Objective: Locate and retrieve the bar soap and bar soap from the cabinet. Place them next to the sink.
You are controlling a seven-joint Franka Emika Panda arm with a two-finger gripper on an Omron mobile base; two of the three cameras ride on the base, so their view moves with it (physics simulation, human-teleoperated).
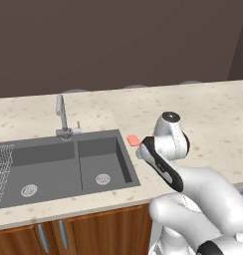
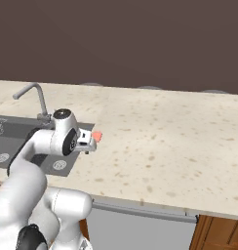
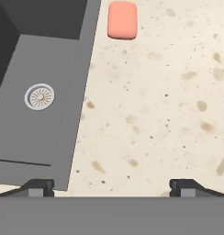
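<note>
One salmon-pink bar soap lies flat on the speckled beige counter, just right of the dark grey sink, close to its rim. My gripper hovers above the counter a little nearer than the soap. It is open, its dark fingertips spread wide with nothing between them. The soap lies apart from the fingers, ahead of them in the hand view. The cabinet is in view.
A slim silver faucet stands behind the sink. A wire rack hangs in the left basin. The counter stretches wide to the right. Wooden units with short silver handles sit below the front edge.
</note>
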